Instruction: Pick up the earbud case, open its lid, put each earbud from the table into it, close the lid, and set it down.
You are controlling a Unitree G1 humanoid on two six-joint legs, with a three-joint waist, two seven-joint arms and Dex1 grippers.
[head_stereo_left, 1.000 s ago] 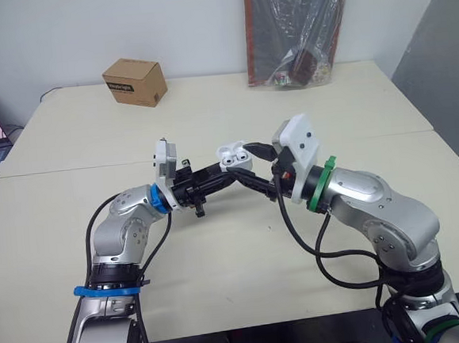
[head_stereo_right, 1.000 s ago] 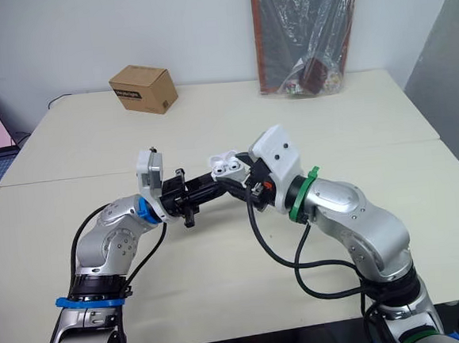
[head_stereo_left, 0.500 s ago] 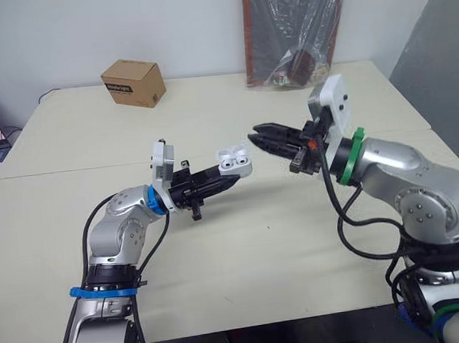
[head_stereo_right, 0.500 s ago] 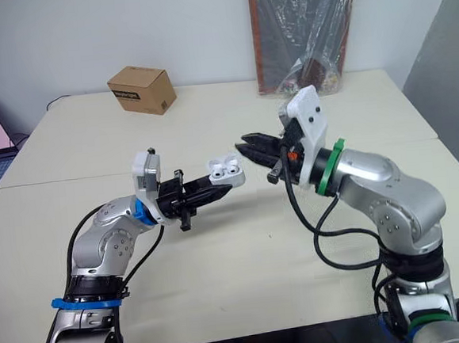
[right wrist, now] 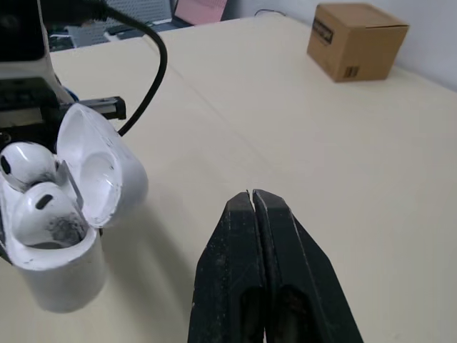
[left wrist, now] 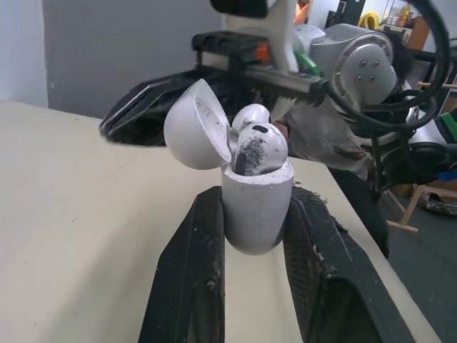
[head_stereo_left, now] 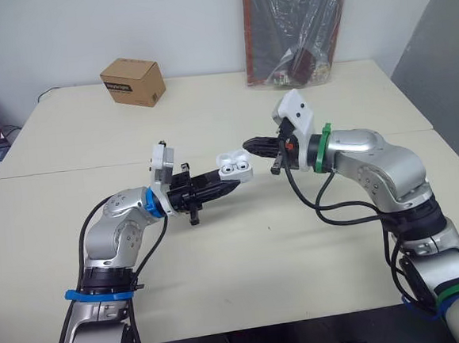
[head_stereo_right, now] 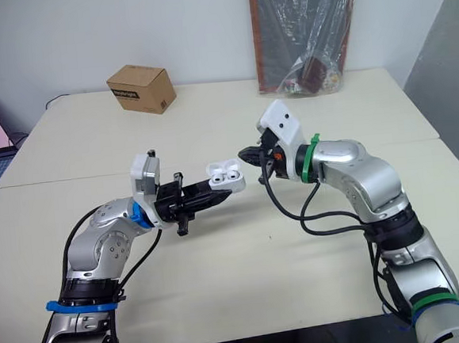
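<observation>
Holding the earbud case (left wrist: 255,214) above the table (head_stereo_left: 243,242), the left gripper (head_stereo_left: 224,184) kept the grip it had half a second before, its two fingers (left wrist: 193,279) clamped on either side of the case body. The case stayed upright with its lid (left wrist: 194,125) swung open, and both earbuds (left wrist: 260,146) sat in their wells. The right gripper (right wrist: 253,200) had changed most: earlier it was raised and drawn back from the case, and now it had come lower and closer, its tip just beside the open lid with a small gap between them. Its fingers were pressed together with nothing between them.

The case was smooth white plastic, a rounded tub with a domed, hollow lid. The earbuds were glossy white with bulbous heads, the nearer one smudged grey. Both grippers' fingers were matte black, tapered and scuffed. The table top was pale cream and flat. A brown cardboard box (head_stereo_left: 133,81) stood at the far edge of the table, well apart from a crinkled plastic bag (head_stereo_left: 297,23) leaning on the wall.
</observation>
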